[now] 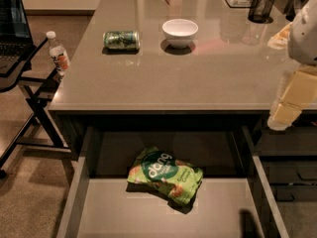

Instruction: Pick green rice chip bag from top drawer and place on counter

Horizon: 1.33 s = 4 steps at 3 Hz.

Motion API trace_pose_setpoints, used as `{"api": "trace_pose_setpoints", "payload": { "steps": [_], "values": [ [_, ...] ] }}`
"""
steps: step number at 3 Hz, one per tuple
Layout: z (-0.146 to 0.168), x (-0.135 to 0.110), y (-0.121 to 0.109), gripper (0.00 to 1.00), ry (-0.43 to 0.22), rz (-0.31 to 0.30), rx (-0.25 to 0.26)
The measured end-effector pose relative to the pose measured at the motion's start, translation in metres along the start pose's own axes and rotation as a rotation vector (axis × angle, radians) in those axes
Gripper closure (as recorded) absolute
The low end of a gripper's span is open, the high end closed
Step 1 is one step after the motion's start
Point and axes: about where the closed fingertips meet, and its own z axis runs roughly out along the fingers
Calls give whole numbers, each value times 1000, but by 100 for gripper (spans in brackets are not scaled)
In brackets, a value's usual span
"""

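Gripper (283,114): pale cream, at the right edge of the camera view, tilted down and leftward, over the front right edge of the counter

Gripper opening: wide open, holding nothing

Green rice chip bag (166,177): below the gripper and well off to its left in the view, apart from it; lies crumpled and slightly askew on the drawer bottom, logo side up, near the back of the open part

Top drawer (148,217): pulled out, lower than the gripper and to its left; pale flat bottom and thin grey side walls, the right wall running almost under the gripper

Counter (208,83): glossy grey-beige slab spreading left of the gripper and away beyond it, its front edge above the drawer

Green can (121,40): on its side on the counter, far left of the gripper and further back

White bowl (180,32): upright on the counter, just right of the can, left of the gripper and further back

Black mesh cup (261,6): upright at the far side of the counter, beyond the gripper and slightly left

Water bottle (58,53): upright off the counter's left edge, far from the gripper

Dark drawers (292,172): closed, stacked directly beneath the gripper, right of the top drawer
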Motion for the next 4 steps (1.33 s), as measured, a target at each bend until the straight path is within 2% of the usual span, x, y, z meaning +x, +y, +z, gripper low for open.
{"api": "trace_pose_setpoints", "payload": {
  "steps": [2, 3, 4],
  "values": [
    [6, -1, 4, 0, -7, -14, 0],
    [41, 6, 17, 0, -76, -40, -40],
    [85, 24, 33, 0, -119, -43, -100]
  ]
}}
